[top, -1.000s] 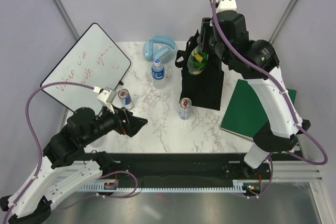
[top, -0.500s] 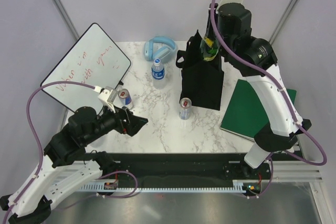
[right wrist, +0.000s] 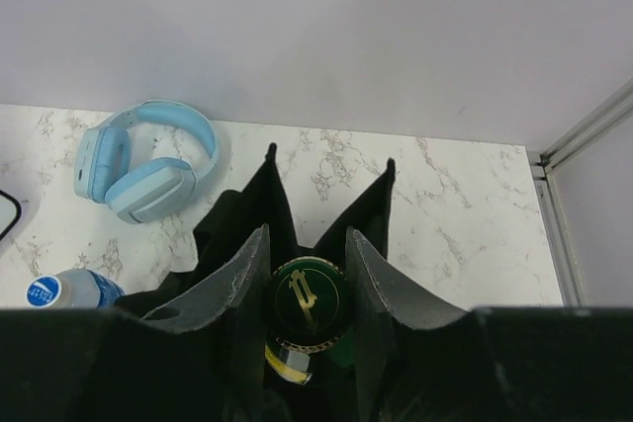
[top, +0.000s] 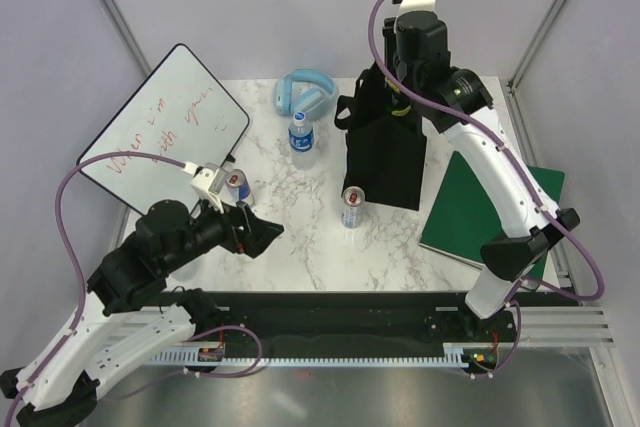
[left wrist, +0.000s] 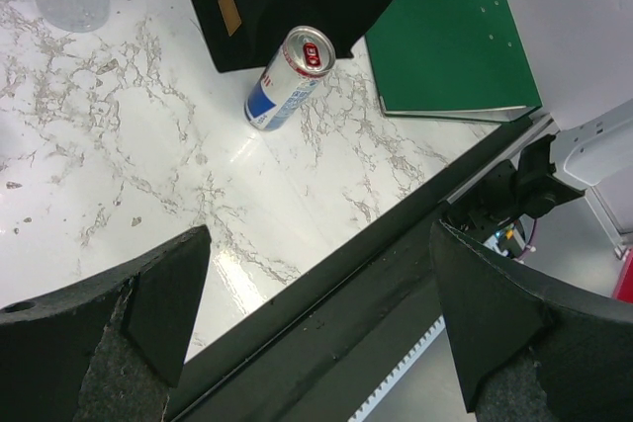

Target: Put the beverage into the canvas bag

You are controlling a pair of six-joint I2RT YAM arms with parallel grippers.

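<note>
The black canvas bag stands upright at the back middle of the table, its mouth open. My right gripper is over that mouth, shut on a green bottle with a gold-marked cap. The fingers press on both sides of its neck, and black bag fabric surrounds the gripper. From the top view the bottle is almost hidden under the wrist. My left gripper is open and empty near the front left; it also shows in the left wrist view.
A Red Bull can stands in front of the bag, another can by the whiteboard. A water bottle and blue headphones lie left of the bag. A green book lies on the right.
My right gripper has swung the green bottle from a tilt to upright over the bag's mouth, and the wrist now covers it from above. The left arm has barely moved.
</note>
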